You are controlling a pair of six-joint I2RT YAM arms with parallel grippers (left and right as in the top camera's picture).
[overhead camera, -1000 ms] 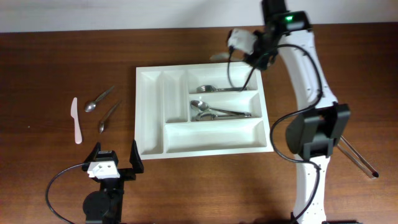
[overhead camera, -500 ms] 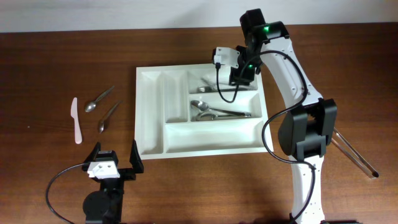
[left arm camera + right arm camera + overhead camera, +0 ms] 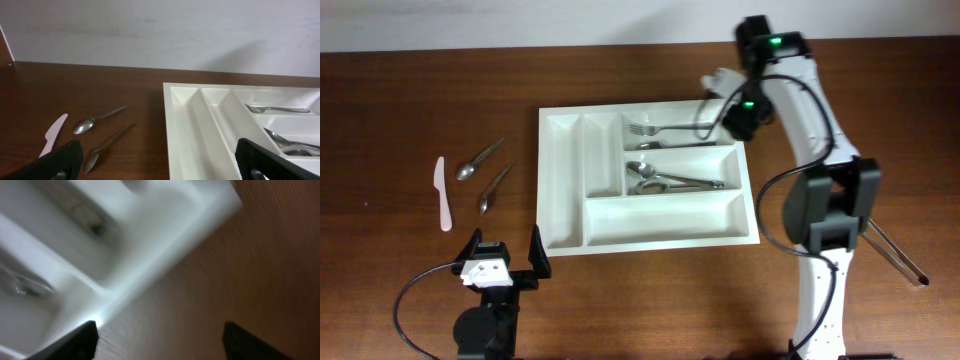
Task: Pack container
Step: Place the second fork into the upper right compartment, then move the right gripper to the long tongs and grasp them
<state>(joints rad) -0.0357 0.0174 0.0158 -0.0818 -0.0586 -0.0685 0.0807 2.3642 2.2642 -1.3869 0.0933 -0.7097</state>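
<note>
Container (image 3: 665,216): white five-compartment cutlery tray on wooden table (image 3: 420,90), ahead and right of left gripper (image 3: 165,167) fingers, which are spread and empty. Contents: fork (image 3: 660,129), stacked spoons (image 3: 665,181). Right gripper (image 3: 160,342): fingers apart, empty, above the tray's corner. Ahead-left of the left fingers: loose spoons (image 3: 478,160), white knife (image 3: 442,195).
</note>
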